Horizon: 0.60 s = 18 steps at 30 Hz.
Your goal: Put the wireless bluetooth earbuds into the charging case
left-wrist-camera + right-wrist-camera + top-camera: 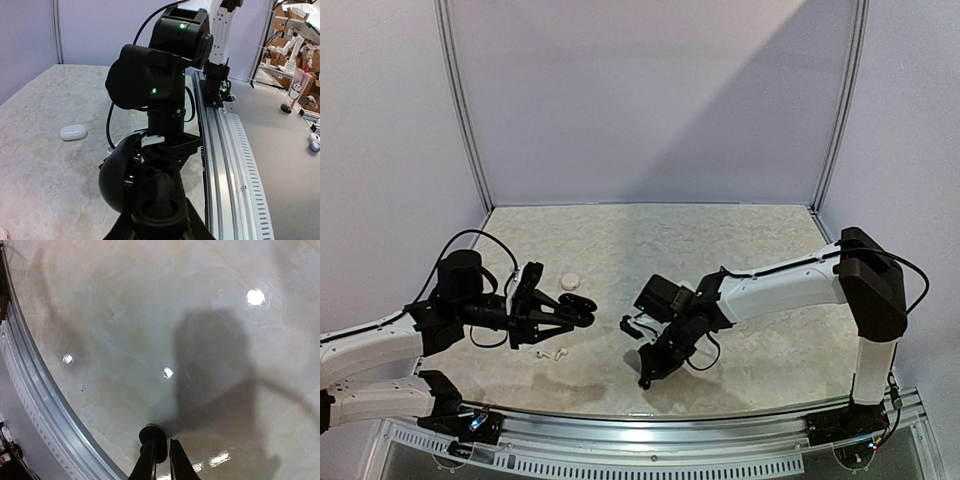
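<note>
Two grippers: your left gripper (561, 313) clamped the open black charging case (157, 197); your right gripper (161, 447) reached for a black earbud (152, 434) on the table (150, 315).

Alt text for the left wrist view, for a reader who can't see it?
The left gripper holds an open black charging case, lid swung left, its inside facing the camera. Behind it stands the right arm, black with green lights; a closed white case lies on the marble table to the left.
</note>
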### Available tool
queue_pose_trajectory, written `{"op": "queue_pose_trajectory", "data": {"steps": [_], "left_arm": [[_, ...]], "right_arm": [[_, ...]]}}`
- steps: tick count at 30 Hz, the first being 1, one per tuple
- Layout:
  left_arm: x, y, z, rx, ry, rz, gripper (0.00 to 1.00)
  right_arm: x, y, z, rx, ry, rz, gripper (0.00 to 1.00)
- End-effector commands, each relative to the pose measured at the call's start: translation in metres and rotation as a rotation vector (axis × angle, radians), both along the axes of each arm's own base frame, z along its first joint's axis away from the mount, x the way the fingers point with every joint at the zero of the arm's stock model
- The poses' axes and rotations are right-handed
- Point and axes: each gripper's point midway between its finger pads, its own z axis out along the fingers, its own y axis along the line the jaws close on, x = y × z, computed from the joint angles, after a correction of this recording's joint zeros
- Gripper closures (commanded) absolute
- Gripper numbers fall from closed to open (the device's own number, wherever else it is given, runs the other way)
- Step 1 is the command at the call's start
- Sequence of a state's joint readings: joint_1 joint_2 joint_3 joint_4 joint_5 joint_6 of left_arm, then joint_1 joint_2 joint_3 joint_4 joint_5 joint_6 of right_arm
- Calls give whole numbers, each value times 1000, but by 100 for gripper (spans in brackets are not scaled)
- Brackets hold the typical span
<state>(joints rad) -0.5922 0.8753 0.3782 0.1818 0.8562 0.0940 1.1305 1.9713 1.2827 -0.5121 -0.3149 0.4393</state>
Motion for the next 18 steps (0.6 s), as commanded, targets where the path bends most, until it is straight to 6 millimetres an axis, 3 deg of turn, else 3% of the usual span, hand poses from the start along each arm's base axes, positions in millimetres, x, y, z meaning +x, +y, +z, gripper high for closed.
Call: {"op": "queue_pose_trajectory", "data": {"steps": [1, 10, 18], "left_arm": [[1, 3, -3, 0, -16, 5, 100], [1, 3, -3, 0, -23, 7, 100], [1, 3, -3, 0, -23, 9, 100]], "right_arm": [[-20, -4, -14, -39, 62, 44, 89], [-27, -4, -16, -41, 80, 51, 87], [-24, -1, -11, -36, 62, 54, 100]]}}
